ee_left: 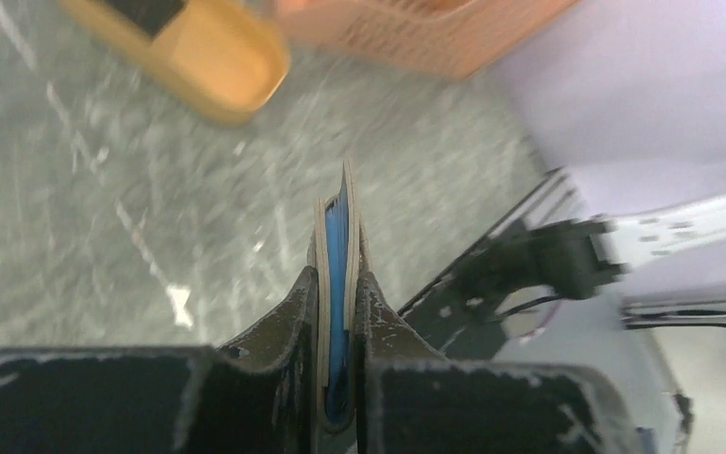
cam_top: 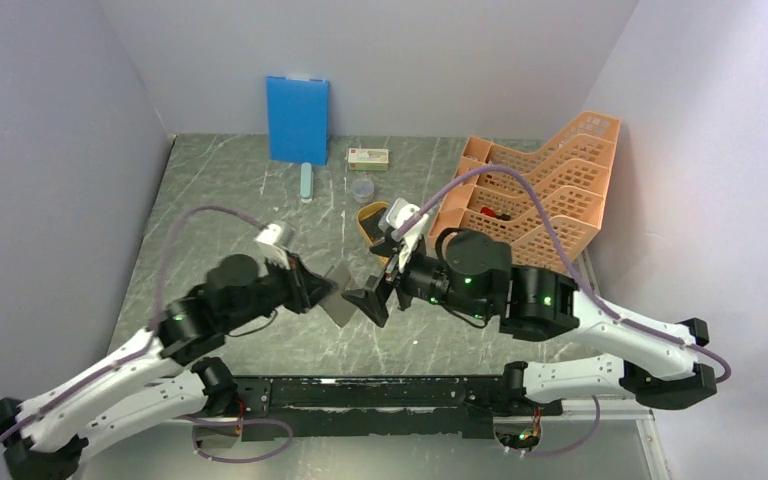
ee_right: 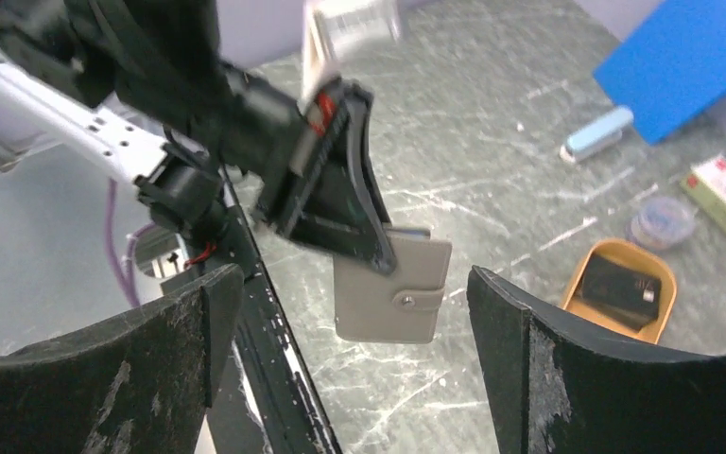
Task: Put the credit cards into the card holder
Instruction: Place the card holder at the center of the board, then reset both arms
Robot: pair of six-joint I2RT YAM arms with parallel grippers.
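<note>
My left gripper [cam_top: 317, 290] is shut on the taupe-grey card holder [cam_top: 340, 306] and holds it above the table. In the left wrist view the card holder [ee_left: 337, 222] stands edge-on between the jaws of the left gripper [ee_left: 337, 284], with a blue layer between its flaps. In the right wrist view the card holder [ee_right: 395, 295] is folded, its snap tab fastened. My right gripper [ee_right: 348, 279] is open and empty, facing it a short way off. Black credit cards [ee_right: 624, 288] lie in the orange oval tray [ee_right: 594, 260].
An orange mesh rack [cam_top: 545, 185] stands at the back right. A blue board [cam_top: 297, 118] leans on the back wall. A white-and-green box [cam_top: 368, 156], a small clear cup [cam_top: 361, 188] and a pale blue bar [cam_top: 306, 182] lie near it.
</note>
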